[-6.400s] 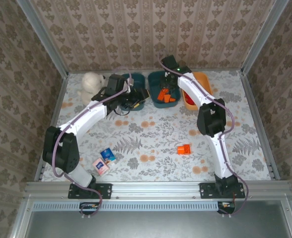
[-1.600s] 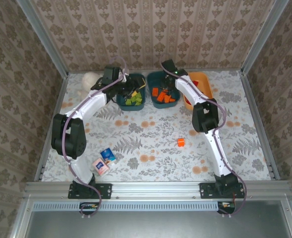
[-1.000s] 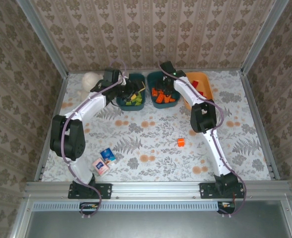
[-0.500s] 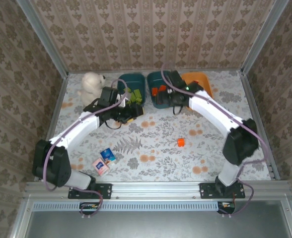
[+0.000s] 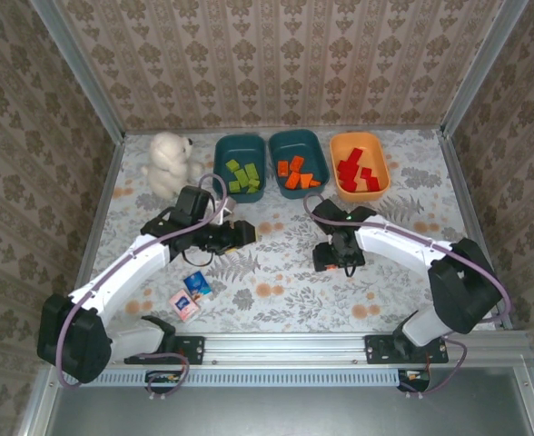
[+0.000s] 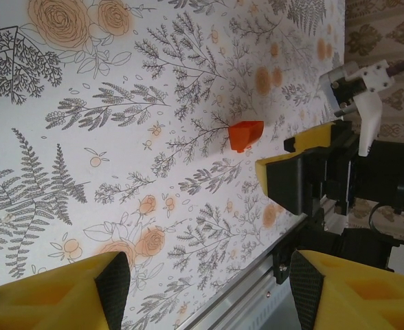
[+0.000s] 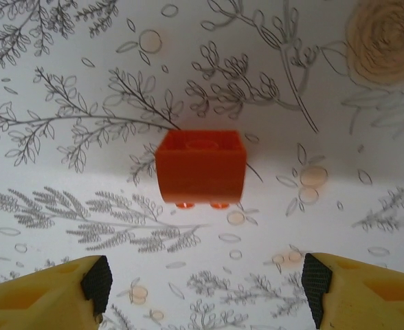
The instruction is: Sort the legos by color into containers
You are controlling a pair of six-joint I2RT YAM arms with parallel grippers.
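Observation:
One orange lego (image 7: 200,167) lies on the flowered table, just ahead of my right gripper (image 7: 205,289). That gripper is open, with nothing between its pads. From above, the right gripper (image 5: 332,258) covers the brick. The left wrist view has the same lego (image 6: 246,135) beside a right finger (image 6: 301,180). My left gripper (image 6: 209,289) is open and empty, over the table left of centre (image 5: 238,234). At the back stand a teal container (image 5: 249,145) with green legos (image 5: 242,175), a teal container (image 5: 299,143) with orange legos (image 5: 296,173), and an orange container (image 5: 358,143) with red legos (image 5: 358,173).
A white plush bear (image 5: 169,162) sits left of the tubs. A blue carton (image 5: 196,286) and a pink carton (image 5: 184,303) lie near the front left. A metal rail (image 5: 285,343) runs along the near edge, and papered walls close in the other three sides.
Both arms have drawn back from the tubs toward the middle of the table. The right gripper has come down over the loose orange lego with its jaws wider. The left gripper stays open.

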